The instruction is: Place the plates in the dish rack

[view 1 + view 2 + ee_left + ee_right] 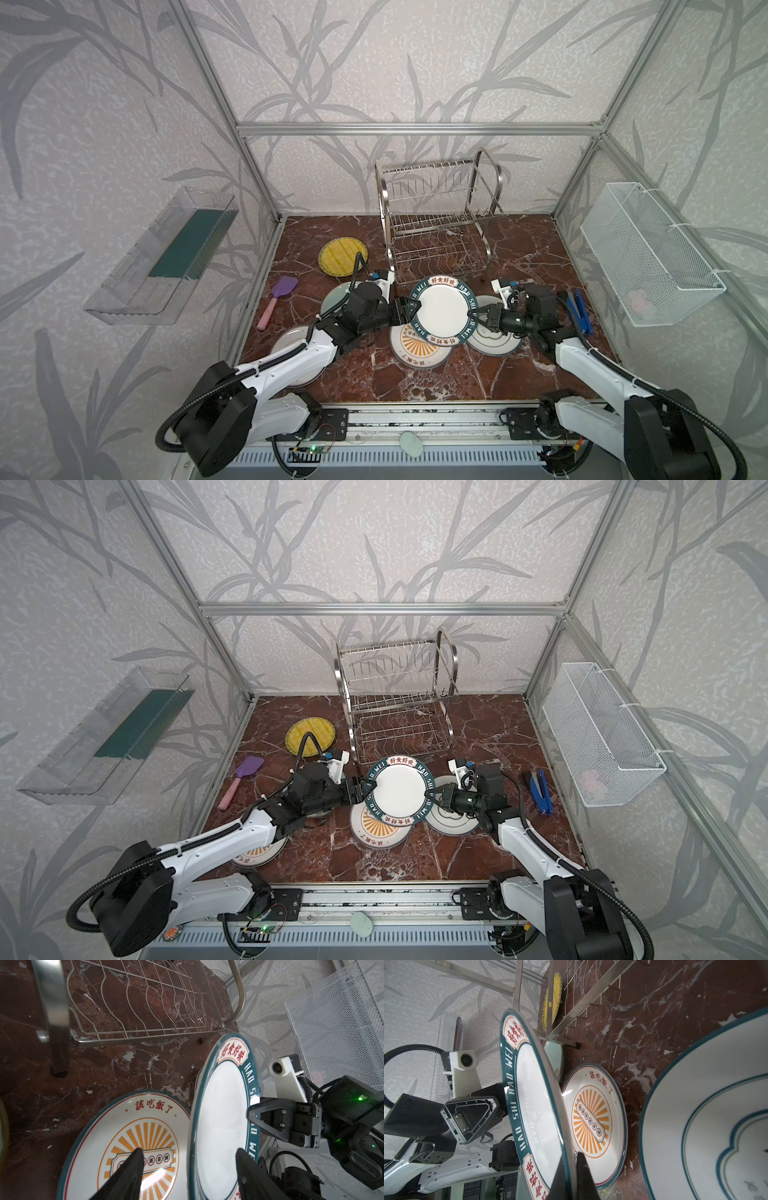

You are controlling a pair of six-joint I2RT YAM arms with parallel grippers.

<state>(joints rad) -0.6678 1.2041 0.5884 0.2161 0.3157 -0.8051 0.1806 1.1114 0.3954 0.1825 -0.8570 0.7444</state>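
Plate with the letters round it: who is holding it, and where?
The right gripper holds the lettered plate, pinching its teal rim on that arm's side. The left gripper straddles the opposite rim, jaws open, not gripping.

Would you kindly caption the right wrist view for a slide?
The right gripper pinches the rim of the teal-bordered plate, left gripper open at its opposite rim, sunburst plate beneath.

Purple spatula (279, 300), blue stapler (579, 311), mesh basket (648, 257)
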